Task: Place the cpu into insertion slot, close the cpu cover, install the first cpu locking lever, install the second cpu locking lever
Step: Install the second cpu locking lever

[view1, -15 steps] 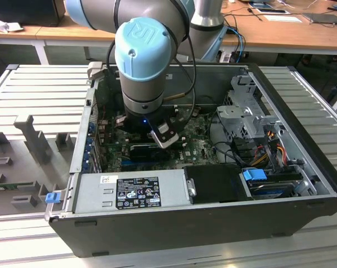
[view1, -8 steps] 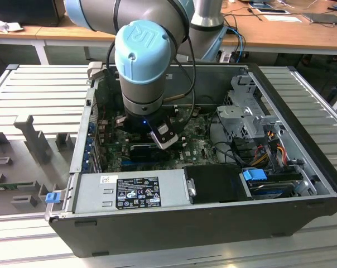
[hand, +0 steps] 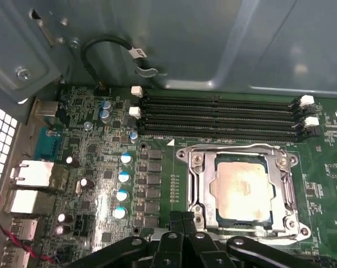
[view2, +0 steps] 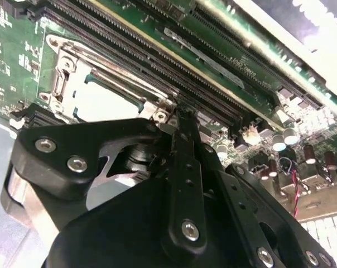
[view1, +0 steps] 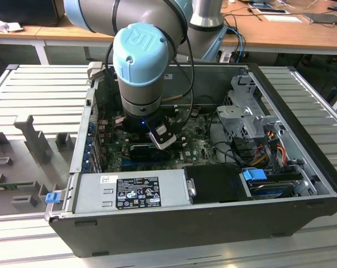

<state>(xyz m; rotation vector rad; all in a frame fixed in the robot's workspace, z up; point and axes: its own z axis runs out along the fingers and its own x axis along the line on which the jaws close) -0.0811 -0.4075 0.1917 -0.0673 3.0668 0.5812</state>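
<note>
In the first wrist view the cpu (hand: 241, 190) lies flat in the insertion slot (hand: 212, 195), its pale tan face showing. The silvery cpu cover (hand: 283, 187) lies down flat around it, framing the chip. My gripper (hand: 182, 219) is shut, its black fingertips together at the socket's edge near one corner, with nothing visibly held. The second wrist view shows the same: the gripper (view2: 182, 117) tip touches the corner of the cover (view2: 65, 78), beside the cpu (view2: 104, 103). In the exterior view the arm's wrist (view1: 140, 84) reaches down into the open computer case (view1: 213, 223).
Long black memory slots (hand: 218, 114) run along the socket's far side. Capacitors (hand: 124, 184) and rear ports (hand: 32, 173) sit beside it, with a black cable loop (hand: 96, 56) on the case wall. The power supply (view1: 132, 192) and drive cage (view1: 244, 114) crowd the case.
</note>
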